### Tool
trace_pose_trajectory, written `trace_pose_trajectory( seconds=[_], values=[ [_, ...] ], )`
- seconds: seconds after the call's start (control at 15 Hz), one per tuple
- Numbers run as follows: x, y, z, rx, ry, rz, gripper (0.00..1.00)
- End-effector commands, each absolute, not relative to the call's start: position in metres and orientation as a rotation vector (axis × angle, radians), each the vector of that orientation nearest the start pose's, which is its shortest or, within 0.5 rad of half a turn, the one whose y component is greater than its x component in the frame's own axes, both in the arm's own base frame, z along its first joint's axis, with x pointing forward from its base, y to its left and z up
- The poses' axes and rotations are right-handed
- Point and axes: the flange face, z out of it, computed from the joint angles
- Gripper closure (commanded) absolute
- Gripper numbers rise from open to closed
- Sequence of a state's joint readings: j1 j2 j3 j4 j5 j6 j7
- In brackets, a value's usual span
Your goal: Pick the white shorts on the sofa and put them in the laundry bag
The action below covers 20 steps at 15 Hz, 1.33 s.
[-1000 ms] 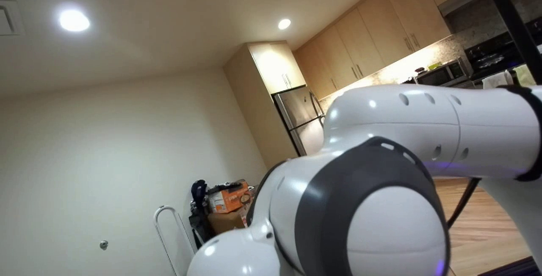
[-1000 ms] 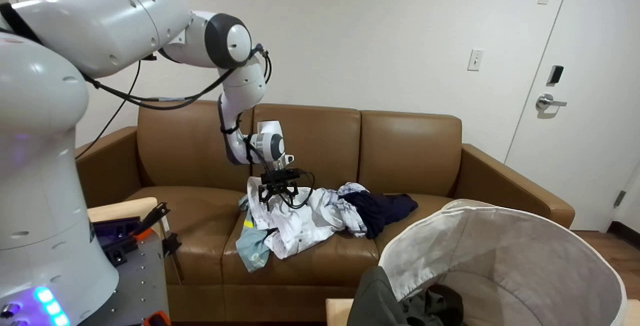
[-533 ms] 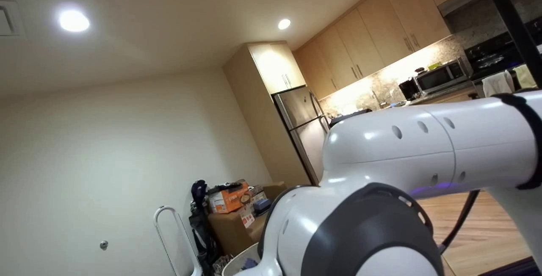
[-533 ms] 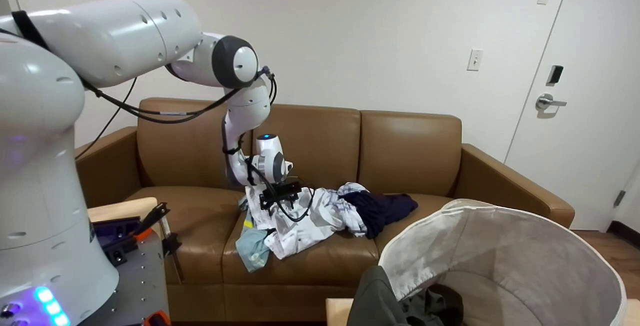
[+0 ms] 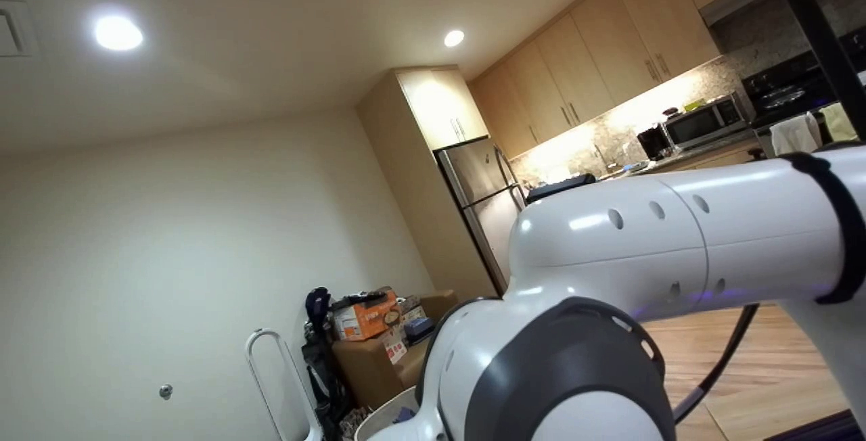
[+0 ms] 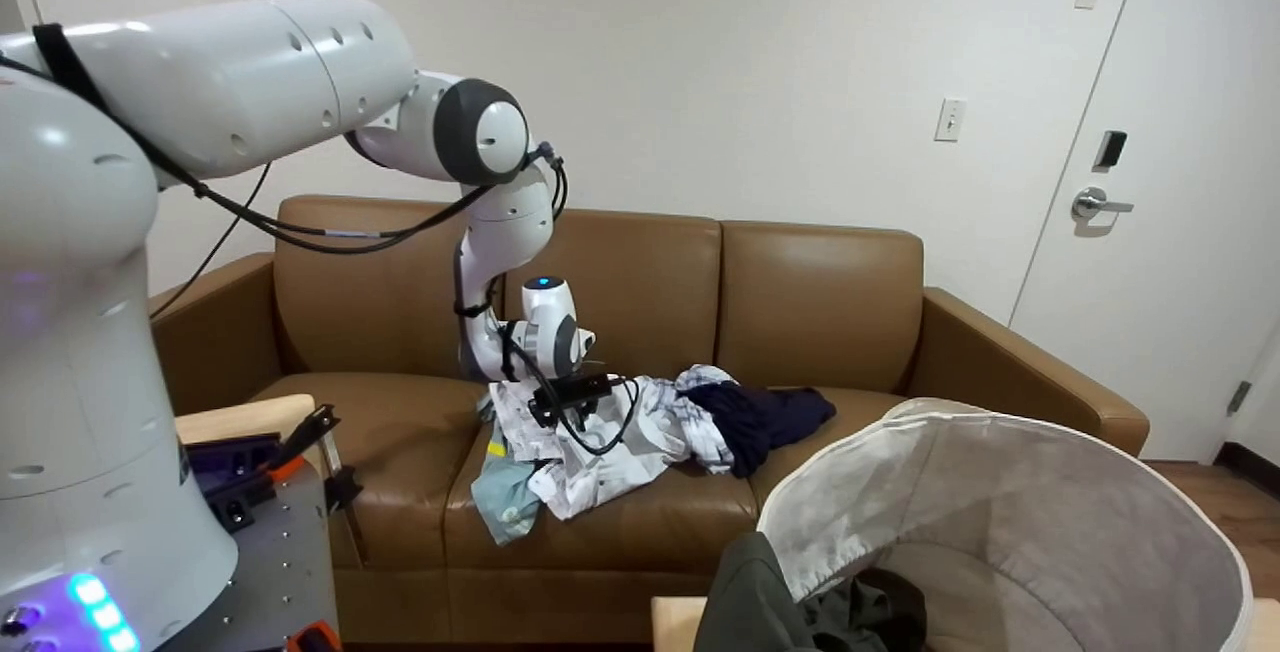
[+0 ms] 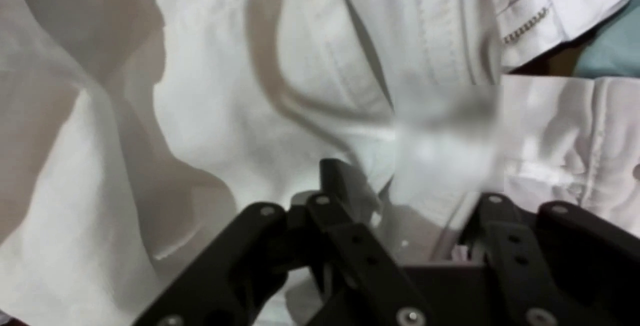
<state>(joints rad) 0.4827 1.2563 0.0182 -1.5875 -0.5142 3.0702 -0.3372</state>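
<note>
The white shorts (image 6: 600, 482) lie bunched on the middle of the brown sofa (image 6: 385, 472). Pale folds of the shorts (image 7: 210, 96), with seams, fill most of the wrist view. My gripper (image 7: 407, 191) is pressed down into this cloth, its fingers apart and white fabric between them. Both fingers show; blurred cloth lies above them. In an exterior view the gripper (image 6: 572, 414) sits low over the shorts, its tips hidden. The beige laundry bag (image 6: 1060, 492) stands open at the front right, dark clothing inside it.
A light blue garment (image 6: 505, 497) pokes out left of the white cloth. Checked cloth (image 6: 708, 422) and a navy garment (image 6: 765, 422) lie on its right. The sofa's armrest (image 6: 1040, 372) rises behind the bag. A pale-rimmed container (image 5: 385, 417) shows beside the arm.
The arm has come down and slightly right in the sofa view, taking the gripper from above the white cloth into it. The cloth's raised top has sunk a little.
</note>
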Motion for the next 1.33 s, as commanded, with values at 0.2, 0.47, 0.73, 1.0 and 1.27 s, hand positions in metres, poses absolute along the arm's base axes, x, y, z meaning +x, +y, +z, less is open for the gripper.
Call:
trace_pose_trajectory(
  seconds=[0.2, 0.47, 0.73, 1.0, 1.27],
  values=[
    [0.520, 0.328, -0.073, -2.471, -1.897, -0.268, 0.96],
    [0.543, 0.325, -0.033, -2.473, -1.885, -0.178, 0.97],
    [0.593, 0.323, 0.053, -2.553, -1.970, -0.259, 0.97],
    [0.615, 0.328, 0.089, -2.590, -1.974, -0.353, 0.92],
    [0.615, 0.336, 0.118, -2.588, -2.008, -0.336, 0.98]
  ],
)
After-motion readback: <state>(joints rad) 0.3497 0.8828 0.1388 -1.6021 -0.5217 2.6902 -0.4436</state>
